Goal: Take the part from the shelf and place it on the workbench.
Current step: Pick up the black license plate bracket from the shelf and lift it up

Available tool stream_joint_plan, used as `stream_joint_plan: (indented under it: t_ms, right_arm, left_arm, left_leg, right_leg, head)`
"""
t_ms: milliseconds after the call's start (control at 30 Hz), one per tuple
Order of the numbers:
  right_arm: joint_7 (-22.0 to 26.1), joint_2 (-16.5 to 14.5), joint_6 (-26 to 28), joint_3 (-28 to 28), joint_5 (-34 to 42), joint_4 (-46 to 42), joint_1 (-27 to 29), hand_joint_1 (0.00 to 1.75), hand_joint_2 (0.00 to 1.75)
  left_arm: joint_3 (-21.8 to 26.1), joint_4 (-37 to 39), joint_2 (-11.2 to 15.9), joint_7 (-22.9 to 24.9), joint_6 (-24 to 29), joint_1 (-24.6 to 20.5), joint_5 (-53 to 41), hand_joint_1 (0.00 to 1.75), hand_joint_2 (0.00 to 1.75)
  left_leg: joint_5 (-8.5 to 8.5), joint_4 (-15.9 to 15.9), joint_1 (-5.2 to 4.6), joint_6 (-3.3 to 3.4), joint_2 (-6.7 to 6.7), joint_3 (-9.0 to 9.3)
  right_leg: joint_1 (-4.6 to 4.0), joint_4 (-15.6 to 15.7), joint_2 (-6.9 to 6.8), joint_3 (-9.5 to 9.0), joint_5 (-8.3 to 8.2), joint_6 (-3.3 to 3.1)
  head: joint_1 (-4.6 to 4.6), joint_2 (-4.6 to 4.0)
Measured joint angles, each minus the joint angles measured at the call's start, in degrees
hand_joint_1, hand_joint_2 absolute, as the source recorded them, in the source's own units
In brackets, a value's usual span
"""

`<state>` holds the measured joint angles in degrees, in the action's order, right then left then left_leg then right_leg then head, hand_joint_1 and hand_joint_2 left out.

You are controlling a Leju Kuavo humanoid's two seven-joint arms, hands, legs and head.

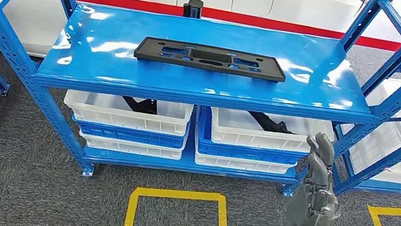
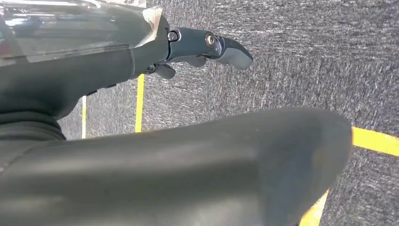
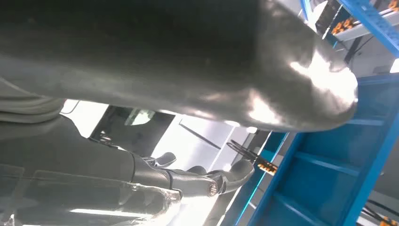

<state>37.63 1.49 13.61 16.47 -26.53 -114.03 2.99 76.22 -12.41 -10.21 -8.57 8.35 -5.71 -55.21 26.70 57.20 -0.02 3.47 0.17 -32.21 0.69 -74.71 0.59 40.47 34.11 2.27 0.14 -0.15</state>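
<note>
Shelf: a blue metal rack point(image 1: 94, 63) with a glossy top board, standing on grey carpet before a white car and a red barrier belt.
Bins: white bins point(image 1: 129, 112) stacked over blue ones on the lower level, dark pieces lying in the top ones.
Part: a long black flat plate with cut-outs point(image 1: 211, 58) lies flat near the middle of the top board, lengthwise along it, touched by nothing.
Floor marks: a yellow tape outline point(image 1: 180, 196) on the carpet in front of the rack; another at the right.
Right hand: the right hand point(image 1: 316, 183) is raised below and in front of the rack's right end, well apart from the part; fingers point(image 3: 235, 172) extended, slightly apart, holding nothing.
Left hand: the left hand point(image 2: 141, 155) hangs over the carpet and yellow tape; fingers point(image 2: 226, 49) stretched out, holding nothing.
</note>
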Motion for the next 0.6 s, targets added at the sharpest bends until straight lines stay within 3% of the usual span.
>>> stream_joint_plan:
  t_ms: [100, 167, 200, 267, 300, 400, 467, 533, 567, 600]
  right_arm:
    - [0.03, -0.01, 0.26, -0.39, 0.38, 0.02, 0.44, 0.0, 0.0]
    - [0.03, -0.02, 0.38, -0.75, 0.54, 0.02, 0.57, 0.0, 0.0]
    - [0.04, -0.03, 0.4, -0.85, 0.57, 0.02, 0.58, 0.0, 0.0]
    - [0.05, -0.04, 0.44, -0.94, 0.59, 0.02, 0.64, 0.0, 0.0]
    - [0.05, -0.04, 0.44, -0.96, 0.59, 0.02, 0.7, 0.0, 0.0]
    - [0.05, -0.13, 0.47, -1.03, 0.56, 0.02, 0.74, 0.0, 0.0]
    - [0.05, -0.35, 0.47, -1.07, 0.45, 0.02, 0.73, 0.0, 0.0]
    - [0.05, -0.58, 0.32, -1.09, 0.36, 0.03, 0.76, 0.0, 0.0]
    - [0.06, -0.67, 0.19, -1.1, 0.36, 0.03, 0.77, 0.0, 0.0]
    - [0.07, -0.75, 0.04, -1.12, 0.36, 0.04, 0.77, 0.0, 0.0]
  left_arm:
    - [0.0, 0.0, 0.0, -0.04, 0.0, 0.01, -0.04, 0.0, 0.0]
    - [0.0, 0.0, -0.02, -0.07, 0.0, 0.01, -0.08, 0.0, 0.0]
    - [0.0, 0.0, -0.03, -0.08, 0.0, 0.01, -0.1, 0.0, 0.0]
    - [0.0, 0.0, -0.06, -0.11, 0.0, -0.01, -0.11, 0.0, 0.0]
    - [0.0, 0.0, -0.08, -0.12, 0.0, -0.01, -0.11, 0.0, 0.0]
    - [0.0, 0.0, -0.09, -0.13, 0.0, -0.05, -0.11, 0.0, 0.0]
    - [0.0, 0.0, -0.09, -0.13, 0.01, -0.05, -0.12, 0.0, 0.0]
    - [0.0, 0.0, -0.09, -0.09, 0.05, 0.02, -0.05, 0.0, 0.0]
    - [0.01, 0.0, -0.09, -0.06, 0.09, 0.07, 0.01, 0.0, 0.0]
    - [0.01, 0.0, -0.09, -0.04, 0.14, 0.11, 0.05, 0.0, 0.0]
  left_leg:
    - [0.17, 0.02, 0.0, -0.04, -0.01, 0.25]
    - [0.45, 0.03, 0.0, -0.29, -0.04, 0.71]
    - [0.67, 0.07, -0.13, -0.55, -0.05, 0.9]
    - [1.01, 0.12, -0.35, -1.07, -0.03, 1.06]
    - [1.14, 0.08, -0.42, -1.34, 0.01, 1.11]
    - [2.34, 1.63, -0.19, -2.27, -0.01, 0.76]
    - [5.22, 7.55, 0.08, -2.9, -0.14, -2.11]
    - [7.81, 14.98, 0.36, -3.34, -0.16, -6.54]
    - [7.66, 16.7, 0.48, -3.47, -0.15, -7.98]
    - [6.29, 16.18, 0.6, -3.54, -0.14, -8.31]
  right_leg:
    - [0.02, 1.47, -0.04, -0.46, -1.44, 0.86]
    - [0.02, 9.74, -0.36, -4.41, -4.82, 1.59]
    - [-0.09, 13.66, -0.54, -6.35, -6.21, 1.52]
    - [-0.34, 17.4, -0.75, -8.24, -7.35, 0.68]
    - [-0.48, 17.42, -0.66, -8.33, -7.33, 0.17]
    - [0.14, 17.73, -0.48, -8.94, -7.17, -1.1]
    - [0.41, 17.85, -0.47, -9.49, -6.81, -1.8]
    - [0.37, 17.84, -0.47, -9.9, -6.4, -2.21]
    - [0.35, 17.83, -0.39, -10.15, -6.15, -2.24]
    - [0.37, 17.83, -0.27, -10.53, -5.85, -2.17]
  head:
    - [0.02, 0.0]
    - [0.05, 0.0]
    - [0.04, 0.0]
    - [0.0, 0.0]
    - [-0.04, 0.0]
    - [-0.16, 0.0]
    - [-0.38, 0.0]
    - [-0.46, 0.0]
    - [-0.49, 0.0]
    - [-0.51, 0.0]
